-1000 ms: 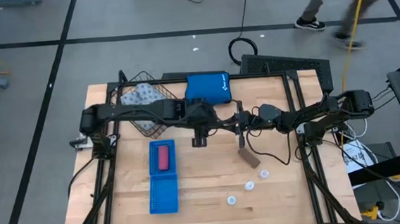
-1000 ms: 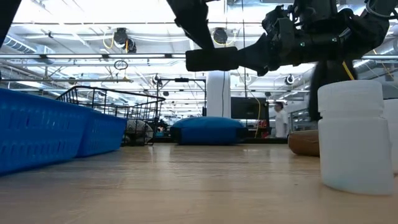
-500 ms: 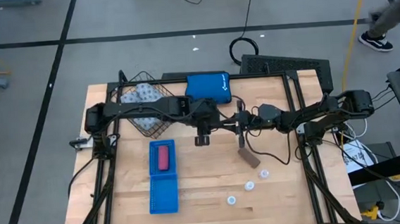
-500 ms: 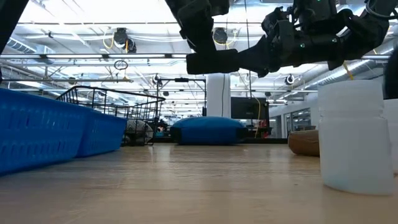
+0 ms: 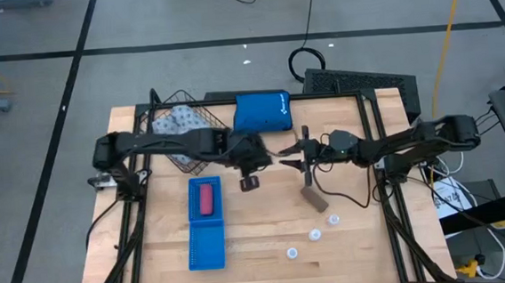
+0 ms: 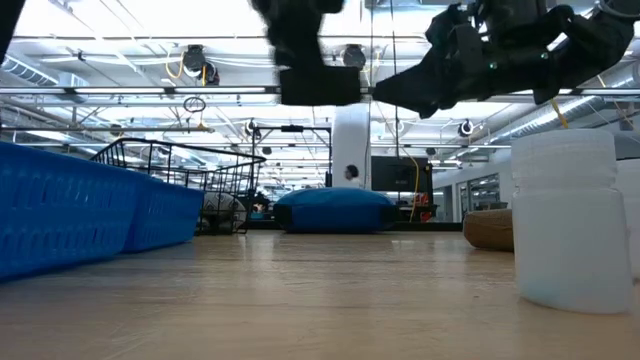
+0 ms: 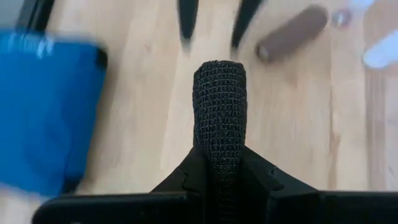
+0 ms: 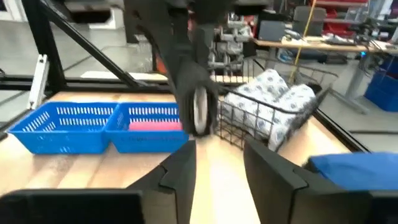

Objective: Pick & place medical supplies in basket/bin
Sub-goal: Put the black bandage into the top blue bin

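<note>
- We see the left jaws (image 5: 249, 172) clamped on a black roll (image 7: 219, 106). The roll's long axis runs crosswise to the fingers and it lies about level between them.
- Right jaws (image 5: 290, 159) are spread apart and hold nothing. They point at the left jaws from just beside them, above the table (image 5: 259, 239).
- Blue tray (image 5: 206, 247) lies near the left jaws, back toward the left arm's side. Its long axis runs crosswise to that arm's reach. A pink roll (image 5: 206, 198) sits in the compartment nearer the jaws; the other compartment looks empty.
- Wire basket (image 5: 158, 115) is behind the left jaws along the left arm and holds the fabric pack (image 5: 180, 122).
- Brown roll (image 5: 314, 199) lies flat just beside the right jaws, angled. The white bottles (image 5: 314, 235) are farther off on the same side.
- We judge the left arm is nearer both tray and basket, so the drop needs a pull back toward its own side. The right arm is nearer the brown roll.
</note>
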Available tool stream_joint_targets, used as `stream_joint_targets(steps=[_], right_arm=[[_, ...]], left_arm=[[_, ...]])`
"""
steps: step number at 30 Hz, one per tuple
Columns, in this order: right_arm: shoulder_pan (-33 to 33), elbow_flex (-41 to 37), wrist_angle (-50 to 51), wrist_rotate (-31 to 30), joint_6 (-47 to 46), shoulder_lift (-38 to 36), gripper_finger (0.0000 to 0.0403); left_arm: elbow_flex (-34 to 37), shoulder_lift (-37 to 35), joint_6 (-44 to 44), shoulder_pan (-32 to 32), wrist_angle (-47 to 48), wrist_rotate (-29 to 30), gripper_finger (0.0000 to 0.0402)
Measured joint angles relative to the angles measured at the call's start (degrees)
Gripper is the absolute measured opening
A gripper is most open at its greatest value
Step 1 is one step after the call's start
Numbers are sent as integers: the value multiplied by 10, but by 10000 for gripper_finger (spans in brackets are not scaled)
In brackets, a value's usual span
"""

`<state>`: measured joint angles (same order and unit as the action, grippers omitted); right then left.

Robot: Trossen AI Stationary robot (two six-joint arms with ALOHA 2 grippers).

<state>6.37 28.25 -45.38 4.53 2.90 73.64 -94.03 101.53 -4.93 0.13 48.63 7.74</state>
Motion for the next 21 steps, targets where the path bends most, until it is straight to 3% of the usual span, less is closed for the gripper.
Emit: stream_joint_targets(steps=[5, 8, 13, 17, 21], right_arm=[[0, 0, 69, 0, 0, -50, 142], [0, 0, 92, -2, 0, -69, 145], [0, 0, 106, -2, 0, -81, 141], [0, 0, 105, -2, 0, -81, 137], [0, 0, 105, 0, -7, -81, 135]], left_arm=[[83, -78, -190, -43, -3, 74, 52], [133, -122, -383, -76, 7, 117, 52], [225, -155, -691, -125, 22, 134, 55], [287, -153, -832, -143, 47, 118, 68], [336, -151, -966, -151, 45, 101, 55]])
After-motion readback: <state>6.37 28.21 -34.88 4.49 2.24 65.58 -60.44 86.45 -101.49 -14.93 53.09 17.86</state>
